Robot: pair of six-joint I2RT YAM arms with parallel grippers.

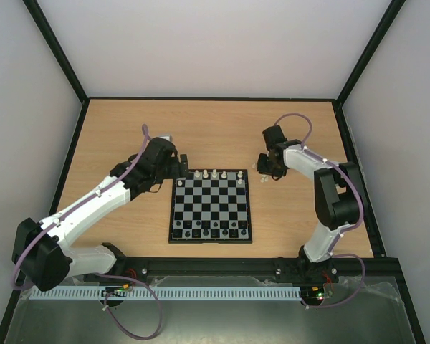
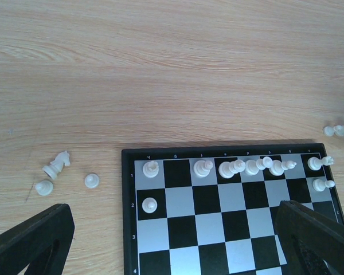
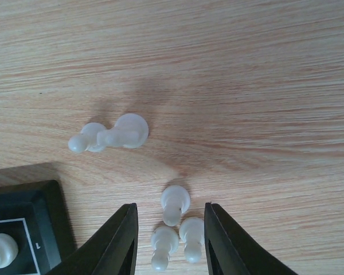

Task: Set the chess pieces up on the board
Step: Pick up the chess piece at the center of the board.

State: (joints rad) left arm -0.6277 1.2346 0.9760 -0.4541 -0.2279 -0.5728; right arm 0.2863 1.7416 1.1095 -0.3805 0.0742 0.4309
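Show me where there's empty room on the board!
On the board, the middle rows are bare, between the white pieces along the far edge and the black pieces on the near rows. Crowded: loose pawns by the right gripper.

- My left arm (image 1: pixel 93 204) stretches from its base at the near left corner diagonally forward and to the right, lying low and long.
- My left gripper (image 1: pixel 178 166) sits at the end of it, tilted forward and down, jaws spread wide. In my wrist view my left fingers (image 2: pixel 34 240) stand at opposite bottom corners.
- My right arm (image 1: pixel 337 193) rises from its base at the near right, folds at the elbow and bends to the left.
- My right gripper (image 1: pixel 267 172) points down, jaws drawn to a narrow gap but not closed. My right fingers (image 3: pixel 117 240) show clear space between them.
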